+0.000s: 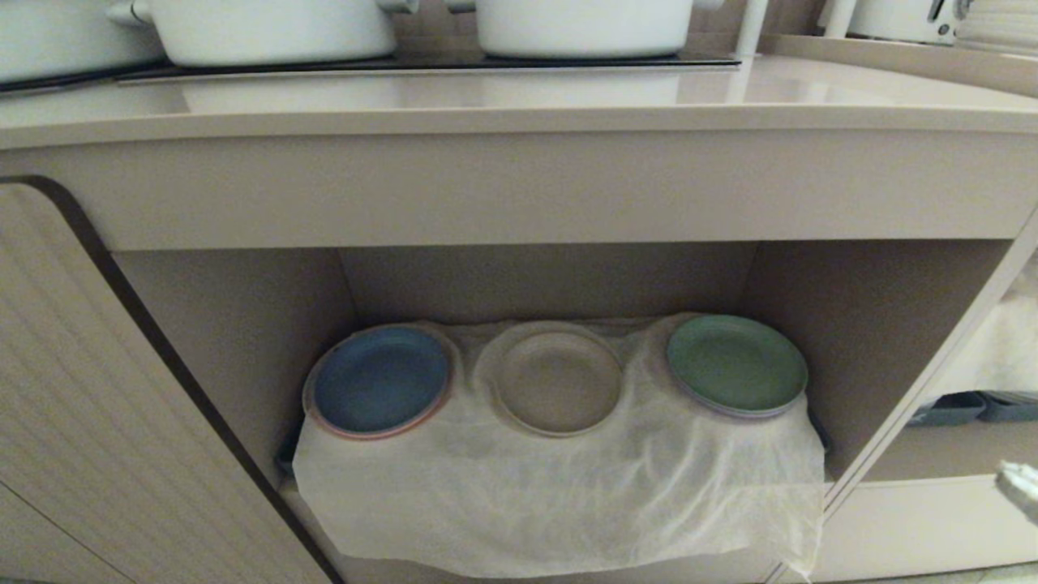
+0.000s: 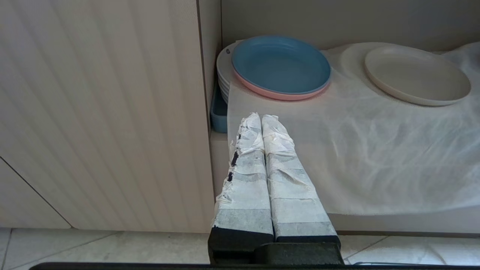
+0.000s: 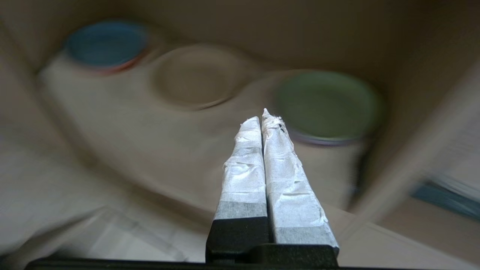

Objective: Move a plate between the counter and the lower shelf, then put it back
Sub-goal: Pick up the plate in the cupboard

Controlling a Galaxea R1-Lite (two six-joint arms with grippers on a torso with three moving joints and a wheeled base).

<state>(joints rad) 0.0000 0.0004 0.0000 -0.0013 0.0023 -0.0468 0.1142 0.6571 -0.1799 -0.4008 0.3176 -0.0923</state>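
The cream-beige plate (image 1: 555, 381) lies flat on the white cloth in the middle of the lower shelf (image 1: 859, 341), between a blue plate (image 1: 381, 381) and a green plate (image 1: 736, 363). It also shows in the left wrist view as the plate (image 2: 416, 75) and, blurred, in the right wrist view as the plate (image 3: 198, 77). Above runs the counter (image 1: 519, 101). My right gripper (image 3: 262, 120) is shut and empty, out in front of the shelf and short of the green plate (image 3: 328, 107); its tip (image 1: 1020, 485) shows at the head view's right edge. My left gripper (image 2: 261, 119) is shut and empty, low by the shelf's left front corner.
Three white pots (image 1: 268, 28) (image 1: 584, 24) stand on the black hob panel (image 1: 454, 61). A ribbed cabinet door (image 1: 97, 422) stands left of the shelf. The cloth (image 1: 559, 495) hangs over the shelf's front. Stacked white plates (image 2: 224, 75) sit under the blue plate (image 2: 279, 63).
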